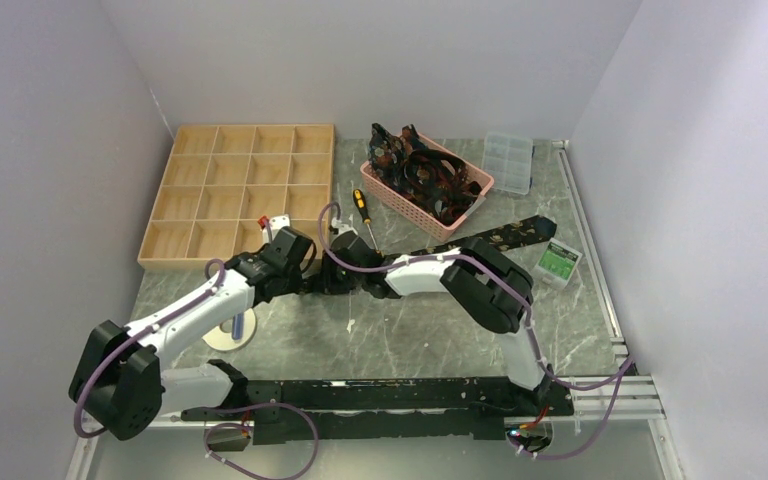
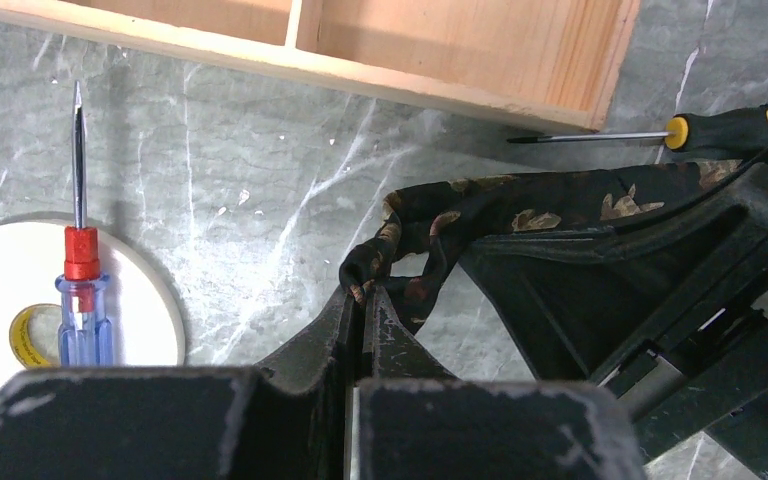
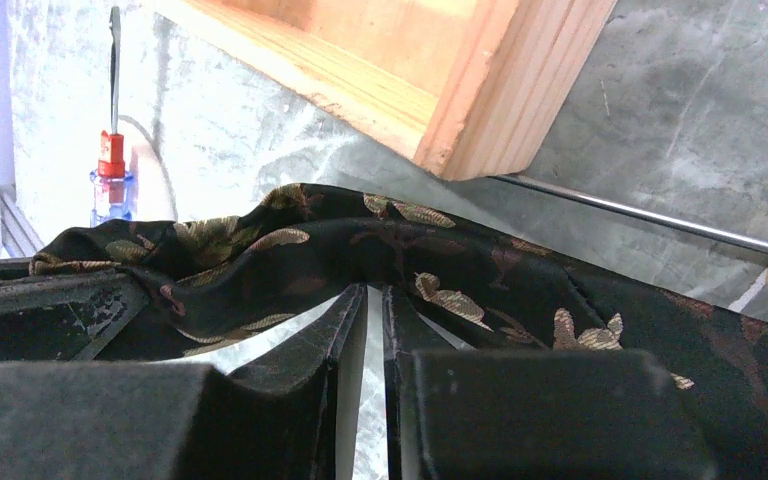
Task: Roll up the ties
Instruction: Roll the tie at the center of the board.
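A black tie with tan-gold patterns (image 1: 508, 234) lies on the marble table, running from the centre out to the right. My left gripper (image 1: 308, 270) is shut on the tie's crumpled narrow end (image 2: 390, 235), pinched at the fingertips (image 2: 365, 292). My right gripper (image 1: 340, 270) sits right beside it, with its jaws still slightly open at a fold of the same tie (image 3: 410, 250); only a thin slit shows between its fingers. The right gripper's body fills the right of the left wrist view. Several more ties (image 1: 428, 172) are heaped in a pink basket (image 1: 384, 182).
A wooden compartment tray (image 1: 240, 190) stands just behind the grippers. A yellow-handled screwdriver (image 1: 364, 212) lies by its corner. A white tape roll (image 1: 228, 336) holds a blue-and-red screwdriver (image 2: 82, 300) near the left arm. A clear plastic box (image 1: 508, 160) and a green-white packet (image 1: 560, 262) are at the right.
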